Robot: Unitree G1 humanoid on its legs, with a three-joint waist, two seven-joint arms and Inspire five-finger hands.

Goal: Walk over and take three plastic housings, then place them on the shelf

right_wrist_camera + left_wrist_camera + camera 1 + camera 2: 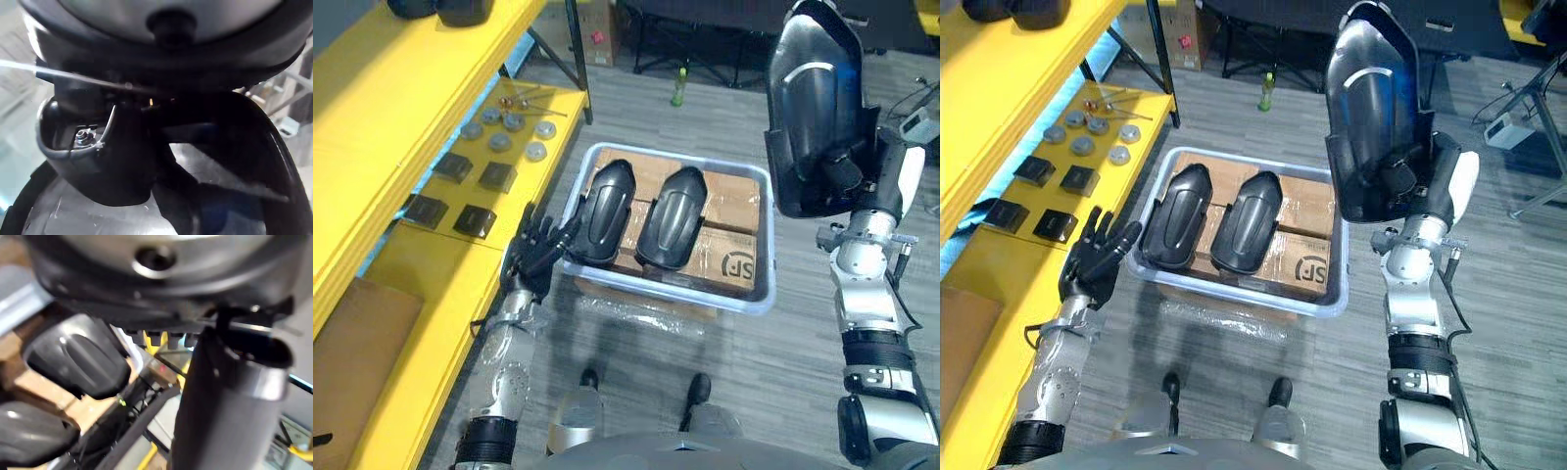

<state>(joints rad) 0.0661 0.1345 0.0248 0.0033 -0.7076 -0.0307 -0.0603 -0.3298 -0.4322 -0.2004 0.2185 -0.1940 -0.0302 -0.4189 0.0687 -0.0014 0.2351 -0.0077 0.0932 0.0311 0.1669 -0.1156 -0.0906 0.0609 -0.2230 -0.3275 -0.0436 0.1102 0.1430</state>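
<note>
My right hand (pixel 1400 174) is shut on a large black plastic housing (pixel 1371 108), holding it upright in the air to the right of the crate; the same housing (pixel 146 210) shows past the thumb in the right wrist view. Two more black housings (pixel 605 211) (pixel 672 215) lie side by side on cardboard in the clear crate (pixel 759 294). My left hand (pixel 536 247) is open, fingers spread, just left of the crate's rim beside the left housing (pixel 73 357). The yellow shelf (pixel 431 323) runs along the left.
On the yellow shelf lie several grey discs (pixel 514 122) and several small black square parts (pixel 475 220). A brown board (pixel 357 352) sits on the shelf's near end. A green bottle (pixel 679 86) stands on the floor behind the crate, near dark frame legs.
</note>
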